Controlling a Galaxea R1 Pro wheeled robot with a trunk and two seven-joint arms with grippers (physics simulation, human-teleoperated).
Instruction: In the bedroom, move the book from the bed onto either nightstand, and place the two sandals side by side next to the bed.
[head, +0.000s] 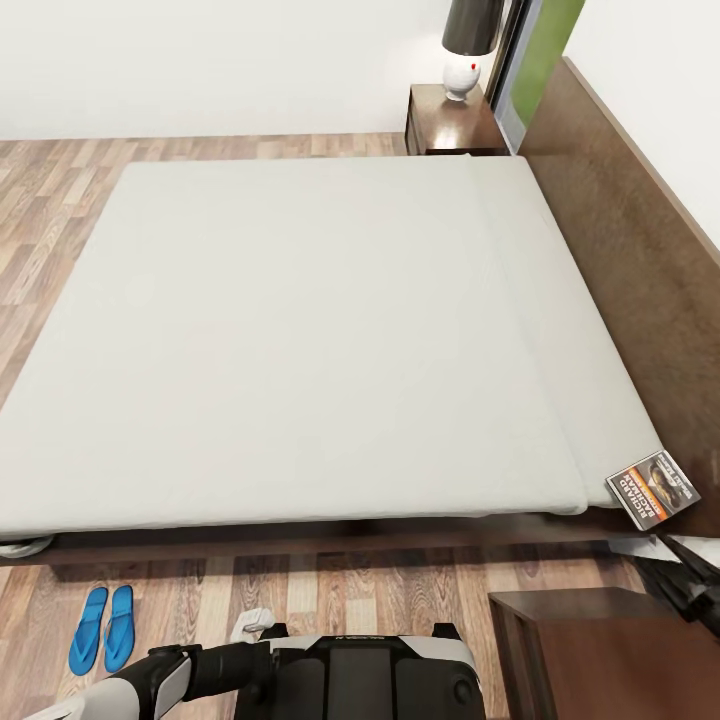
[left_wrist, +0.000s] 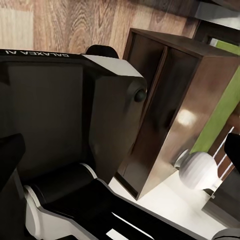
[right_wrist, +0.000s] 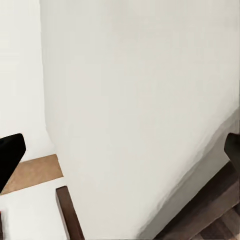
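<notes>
The book (head: 652, 487) lies at the near corner of the bed (head: 300, 330), on the off-white mattress edge right beside the dark headboard (head: 640, 270). Two blue sandals (head: 102, 627) lie side by side on the floor close to the bed's near side. One nightstand (head: 590, 650) stands below the book, another nightstand (head: 450, 122) at the far side. My left gripper (left_wrist: 120, 155) is open and faces my own trunk and the near nightstand (left_wrist: 170, 115). My right gripper (right_wrist: 120, 155) is open, facing the mattress (right_wrist: 140, 100), nothing between its fingers.
A white lamp (head: 462, 70) with a dark shade stands on the far nightstand. Wood-plank floor (head: 60, 190) runs around the bed's foot and near side. My trunk (head: 370, 675) and left arm (head: 150, 680) sit at the bottom of the head view.
</notes>
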